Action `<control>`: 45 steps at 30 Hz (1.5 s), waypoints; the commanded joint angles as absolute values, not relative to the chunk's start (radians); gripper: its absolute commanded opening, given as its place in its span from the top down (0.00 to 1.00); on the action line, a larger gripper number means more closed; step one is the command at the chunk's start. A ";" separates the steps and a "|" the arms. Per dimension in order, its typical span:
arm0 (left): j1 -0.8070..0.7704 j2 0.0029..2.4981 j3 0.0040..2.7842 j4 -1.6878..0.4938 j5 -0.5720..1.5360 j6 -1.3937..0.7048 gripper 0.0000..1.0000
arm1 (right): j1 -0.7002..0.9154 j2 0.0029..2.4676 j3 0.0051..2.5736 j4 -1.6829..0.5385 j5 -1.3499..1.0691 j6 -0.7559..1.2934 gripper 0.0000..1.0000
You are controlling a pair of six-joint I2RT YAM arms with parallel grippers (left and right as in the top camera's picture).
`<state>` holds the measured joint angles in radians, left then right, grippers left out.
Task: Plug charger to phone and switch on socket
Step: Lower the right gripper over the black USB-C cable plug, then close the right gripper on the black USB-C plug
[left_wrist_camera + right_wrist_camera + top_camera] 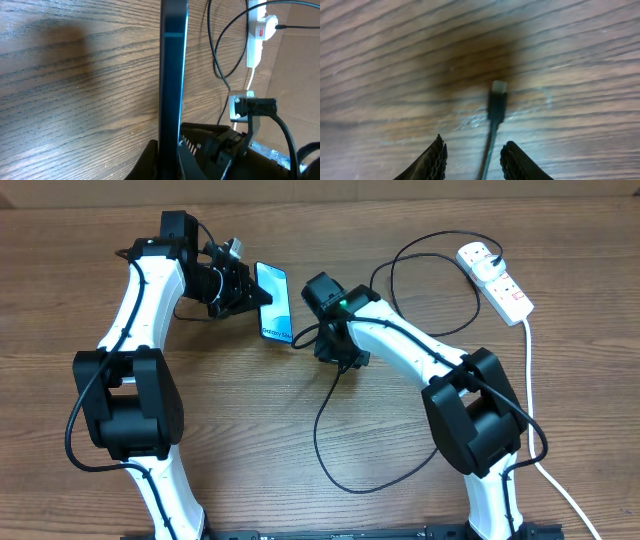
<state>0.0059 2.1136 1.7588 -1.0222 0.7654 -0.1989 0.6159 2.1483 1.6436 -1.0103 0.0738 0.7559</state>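
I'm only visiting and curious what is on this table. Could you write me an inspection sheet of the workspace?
surface: wooden table, bare grain.
job's things: phone gripped by its edges; charger tip not in the phone; socket at the far right, switch position too small to tell.
clutter: nothing seen.
grippers: left gripper shut on the phone; right gripper fingers apart, charger running out between them.
cables: black charger loops across the table to the socket; thick white cord runs from the socket to the near edge.
surroundings: brownish surface beyond the table.
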 commanded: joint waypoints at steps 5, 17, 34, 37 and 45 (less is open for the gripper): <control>-0.001 2.080 1.782 -1.021 0.789 -0.179 0.96 | 0.595 2.179 1.656 -1.001 0.138 0.796 0.64; -0.001 2.080 1.782 -1.028 0.789 -0.179 0.96 | 0.593 2.234 1.656 -0.989 0.134 0.794 0.66; -0.001 2.080 1.782 -1.028 0.789 -0.179 0.96 | 0.594 2.234 1.656 -0.991 0.130 0.792 0.79; -0.001 2.080 1.782 -1.028 0.789 -0.180 0.96 | 0.594 2.234 1.656 -1.005 0.119 0.792 0.79; -0.001 2.080 1.782 -1.028 0.790 -0.180 0.96 | 0.594 2.234 1.656 -1.008 0.081 0.792 0.79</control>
